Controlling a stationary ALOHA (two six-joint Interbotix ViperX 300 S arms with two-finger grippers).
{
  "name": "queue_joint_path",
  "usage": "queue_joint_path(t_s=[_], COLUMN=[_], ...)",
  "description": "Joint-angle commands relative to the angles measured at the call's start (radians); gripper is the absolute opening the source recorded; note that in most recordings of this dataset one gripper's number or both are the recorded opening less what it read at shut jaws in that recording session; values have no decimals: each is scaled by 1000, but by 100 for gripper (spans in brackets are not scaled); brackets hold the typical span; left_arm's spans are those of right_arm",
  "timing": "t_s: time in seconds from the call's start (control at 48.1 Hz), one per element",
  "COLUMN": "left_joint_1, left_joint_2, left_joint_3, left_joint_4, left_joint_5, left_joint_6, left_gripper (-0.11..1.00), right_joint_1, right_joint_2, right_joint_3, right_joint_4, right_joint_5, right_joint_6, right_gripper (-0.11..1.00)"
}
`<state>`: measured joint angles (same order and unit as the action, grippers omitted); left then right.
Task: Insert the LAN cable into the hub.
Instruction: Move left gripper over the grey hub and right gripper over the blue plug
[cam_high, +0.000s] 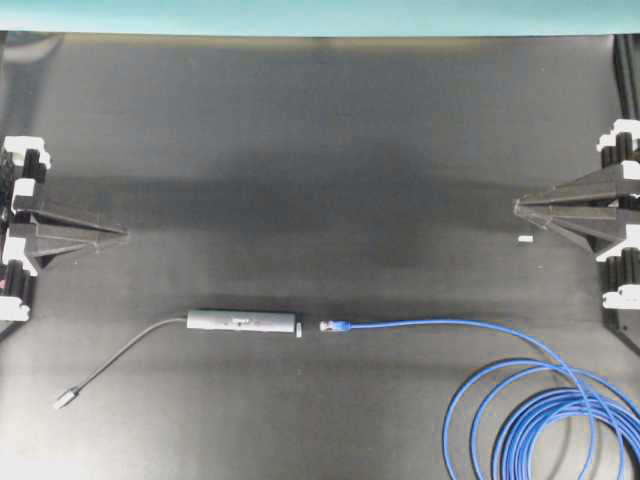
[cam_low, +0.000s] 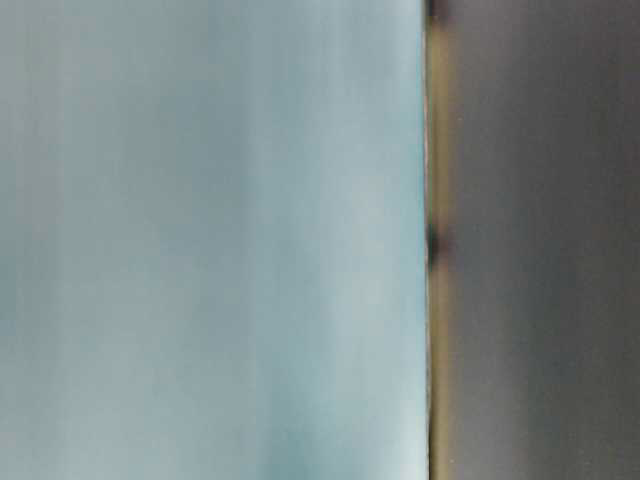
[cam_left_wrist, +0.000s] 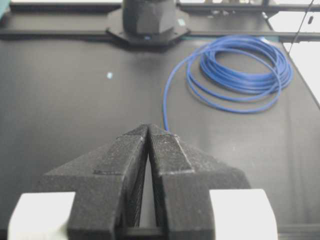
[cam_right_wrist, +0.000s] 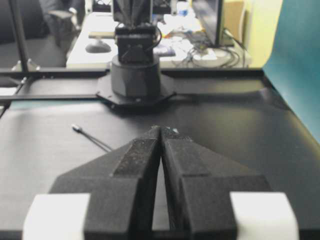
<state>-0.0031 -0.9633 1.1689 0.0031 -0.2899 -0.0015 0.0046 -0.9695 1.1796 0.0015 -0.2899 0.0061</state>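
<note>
The grey bar-shaped hub (cam_high: 243, 322) lies flat on the black table, its thin grey cord running left to a small silver plug (cam_high: 66, 399). The blue LAN cable (cam_high: 450, 326) lies to its right, its plug (cam_high: 330, 326) a short gap from the hub's end, and its loops (cam_high: 560, 430) fill the lower right. My left gripper (cam_high: 122, 236) is shut and empty at the left edge. My right gripper (cam_high: 518, 206) is shut and empty at the right edge. The left wrist view shows the cable's loops (cam_left_wrist: 240, 70). The right wrist view shows the hub's cord plug (cam_right_wrist: 76, 128).
A small white scrap (cam_high: 525, 239) lies on the table near my right gripper. Each arm's base stands at the far side in the other's wrist view (cam_left_wrist: 149, 22) (cam_right_wrist: 135, 75). A teal backdrop (cam_high: 320, 15) runs along the table's far edge. The table-level view is a blur.
</note>
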Motion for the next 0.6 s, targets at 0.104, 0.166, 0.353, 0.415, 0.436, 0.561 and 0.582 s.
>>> queue_joint_path(t_s=[0.104, 0.166, 0.353, 0.415, 0.436, 0.561, 0.582], left_joint_1=[-2, -11, -35, -48, -51, -66, -66], left_joint_2=[67, 78, 112, 127, 132, 173, 179], left_joint_3=[-52, -71, -129, -144, -149, -163, -164], left_joint_4=[43, 43, 43, 43, 43, 43, 43], left_joint_5=[94, 123, 259, 298, 307, 325, 324], left_joint_6=[-20, -20, -17, -15, -14, -18, -20], left_gripper=[1, 1, 0, 0, 0, 0, 0], right_joint_1=[9, 14, 40, 54, 60, 91, 94], right_joint_2=[60, 86, 176, 212, 225, 322, 337], right_joint_3=[-51, -72, -147, -169, -176, -219, -225], right_joint_4=[49, 55, 54, 54, 54, 55, 55], right_joint_5=[106, 187, 396, 454, 472, 558, 568], right_joint_6=[26, 48, 78, 78, 80, 81, 81], right_gripper=[0, 0, 0, 0, 0, 0, 0])
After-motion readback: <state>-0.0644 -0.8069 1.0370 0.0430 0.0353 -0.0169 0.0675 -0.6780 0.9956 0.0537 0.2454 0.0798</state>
